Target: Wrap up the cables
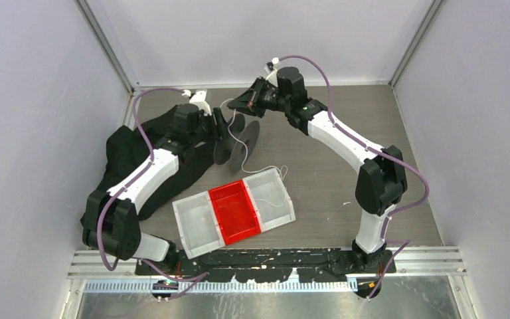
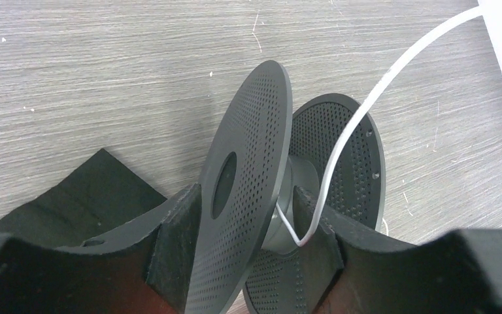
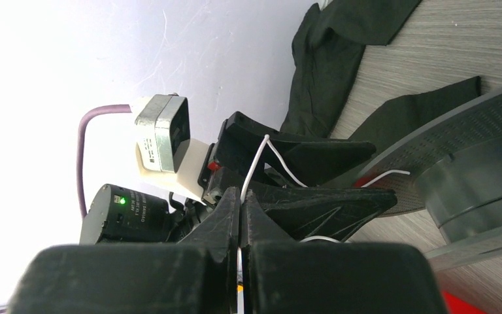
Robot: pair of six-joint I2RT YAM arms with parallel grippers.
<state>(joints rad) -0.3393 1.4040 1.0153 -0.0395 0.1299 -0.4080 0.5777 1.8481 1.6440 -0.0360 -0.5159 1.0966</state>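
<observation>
A black two-flanged spool [image 1: 242,143] stands on edge on the grey table. My left gripper [image 1: 222,129] is closing on it. In the left wrist view its fingers [image 2: 170,242] straddle the near perforated flange [image 2: 248,163] and the hub. A thin white cable [image 2: 366,108] comes down between the flanges and loops round the hub by the right finger. From the spool the cable [image 1: 228,126] rises to my right gripper [image 1: 234,105], just behind it. The right gripper [image 3: 242,203] is shut on the cable [image 3: 255,163], which comes out between its closed tips.
A three-part tray [image 1: 198,222], white, red, white, lies near the front. The same white cable [image 1: 272,196] also lies in its right compartment and trails over the rim. Black cloth [image 1: 126,153] is heaped under the left arm. Walls close in the back and both sides.
</observation>
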